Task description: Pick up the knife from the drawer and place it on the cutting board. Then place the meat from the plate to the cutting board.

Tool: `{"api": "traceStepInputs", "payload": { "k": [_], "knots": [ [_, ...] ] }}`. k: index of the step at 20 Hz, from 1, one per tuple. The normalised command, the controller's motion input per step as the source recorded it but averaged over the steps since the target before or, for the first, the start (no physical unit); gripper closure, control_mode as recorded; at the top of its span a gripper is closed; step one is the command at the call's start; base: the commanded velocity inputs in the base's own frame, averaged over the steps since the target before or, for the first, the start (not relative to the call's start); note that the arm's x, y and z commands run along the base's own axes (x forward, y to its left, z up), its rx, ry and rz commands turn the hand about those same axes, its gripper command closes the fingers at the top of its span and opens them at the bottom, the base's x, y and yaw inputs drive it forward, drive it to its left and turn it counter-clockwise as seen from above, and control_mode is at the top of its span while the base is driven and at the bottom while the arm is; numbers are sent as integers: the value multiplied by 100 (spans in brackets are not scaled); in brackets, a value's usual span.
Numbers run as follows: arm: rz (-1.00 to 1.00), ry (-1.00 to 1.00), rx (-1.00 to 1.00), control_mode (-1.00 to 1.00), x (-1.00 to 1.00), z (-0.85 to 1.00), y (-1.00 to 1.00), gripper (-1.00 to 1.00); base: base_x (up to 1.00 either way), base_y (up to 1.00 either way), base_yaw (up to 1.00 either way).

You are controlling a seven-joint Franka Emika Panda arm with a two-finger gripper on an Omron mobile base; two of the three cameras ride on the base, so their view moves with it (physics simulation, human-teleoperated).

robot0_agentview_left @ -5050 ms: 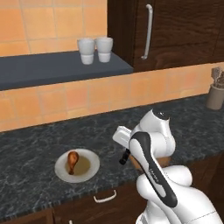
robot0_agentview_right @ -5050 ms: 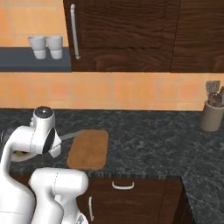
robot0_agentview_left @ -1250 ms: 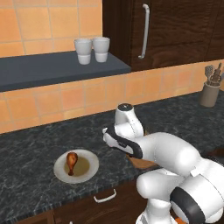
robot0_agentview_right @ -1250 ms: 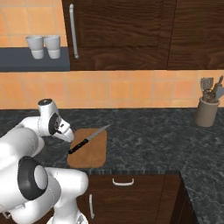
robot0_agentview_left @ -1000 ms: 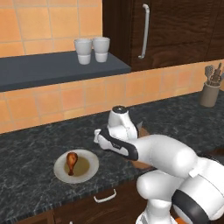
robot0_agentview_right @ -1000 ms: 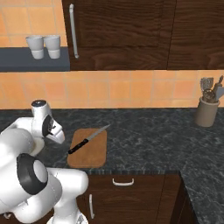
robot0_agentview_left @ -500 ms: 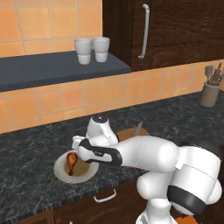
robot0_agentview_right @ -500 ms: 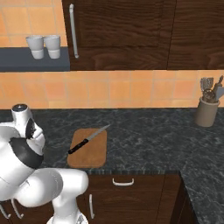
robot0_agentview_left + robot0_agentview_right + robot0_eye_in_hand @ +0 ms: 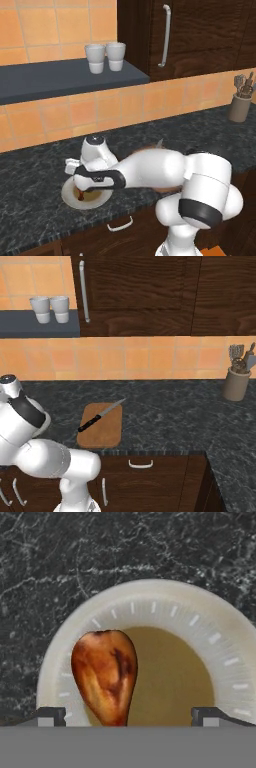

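Hand view gives you the gripper (image 9: 127, 717) spread wide, fingertips (image 9: 50, 716) low over the round off-white plate (image 9: 210, 637), glossy brown drumstick (image 9: 105, 672) between them. Black-handled knife (image 9: 100, 416) lies on the light wooden cutting board (image 9: 107, 433), right of the plate.

counter (image 9: 165, 411) (dark marble) | plate (image 9: 210, 642) | cutting board (image 9: 106, 431) | utensil crock (image 9: 235, 383)

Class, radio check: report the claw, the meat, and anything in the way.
Claw open, hovering over the plate. Meat on plate, ungrasped, off-centre between the tips. Knife lies on the cutting board. Nothing blocks the path.
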Motion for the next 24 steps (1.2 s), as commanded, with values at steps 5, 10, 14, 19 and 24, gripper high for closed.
{"api": "traceStepInputs", "payload": {
  "k": [5,10,14,19,24],
  "knots": [
    [0,0,-3,-100,19,-10,25,-100,0,0,0],
    [0,0,-6,-100,7,-21,11,-100,0,0,0],
    [0,0,-4,-100,4,-18,0,-100,0,0,0],
    [0,0,-5,-100,17,-24,0,-100,0,0,0],
    [0,0,-6,-100,21,-26,0,100,0,0,0]
  ]
}}
